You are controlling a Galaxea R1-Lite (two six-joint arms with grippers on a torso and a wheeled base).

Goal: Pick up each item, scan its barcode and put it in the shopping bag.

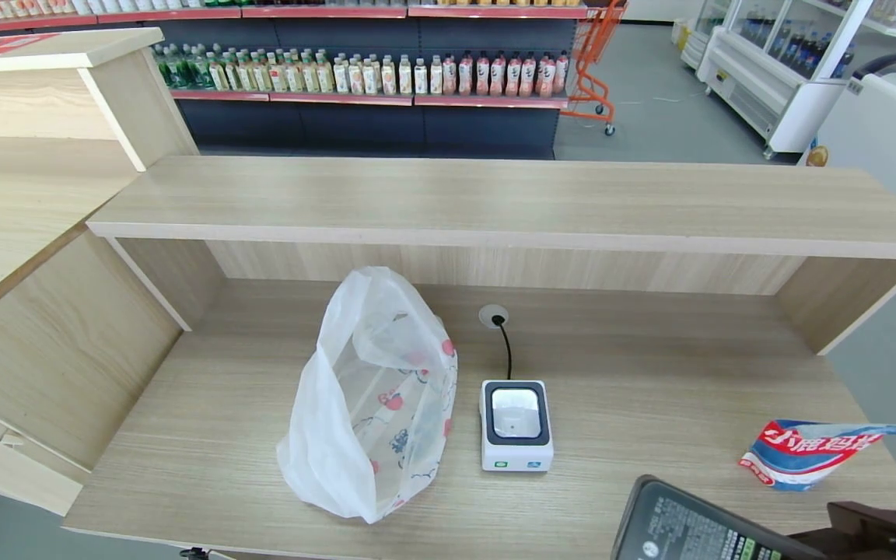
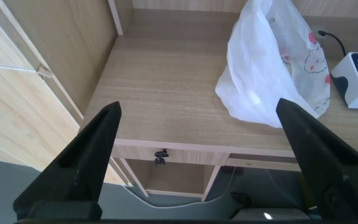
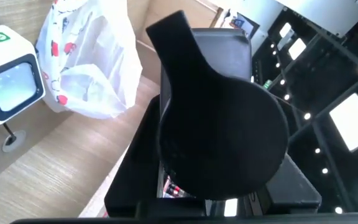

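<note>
R gripper [image 3: 222,137] looks clamped on black pack [image 1: 689,529] lower right of head view, scanner [image 1: 516,424] up-left of it w/ window up, shopping bag [image 1: 370,397] further left on bench [image 1: 650,365]; L gripper [image 2: 197,109] jaws apart, empty, nearer bag; snack pouch [image 1: 798,455] lies far right.

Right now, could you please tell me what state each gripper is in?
Left gripper: open, empty.
Right gripper: shut on the black pack.
</note>
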